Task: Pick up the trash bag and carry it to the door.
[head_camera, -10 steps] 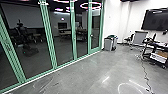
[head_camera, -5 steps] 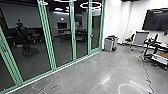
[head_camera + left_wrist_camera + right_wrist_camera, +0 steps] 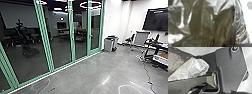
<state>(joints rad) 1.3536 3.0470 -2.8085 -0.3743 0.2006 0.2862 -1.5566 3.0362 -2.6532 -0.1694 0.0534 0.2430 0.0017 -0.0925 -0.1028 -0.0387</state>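
The trash bag [image 3: 208, 23] spreads across the left wrist view as dark, shiny, creased plastic. Its brown-grey side [image 3: 175, 60] appears at the upper left in the right wrist view, beside a crumpled translucent plastic part [image 3: 198, 67]. What holds the bag cannot be made out. A glass door [image 3: 95, 30] with a green frame and a handle stands at the far end of the glass wall in the head view.
Green-framed glass [image 3: 60, 37] runs along the left, with a dark robot-like shape in it. Grey bins [image 3: 110, 44] stand by the white wall. On the right are a chair [image 3: 129, 40], a cart [image 3: 161, 56] and a cable [image 3: 147, 75] lying on the floor.
The head camera has moved a little: the nearer green posts now appear further left, while the far door and bins stay in almost the same place.
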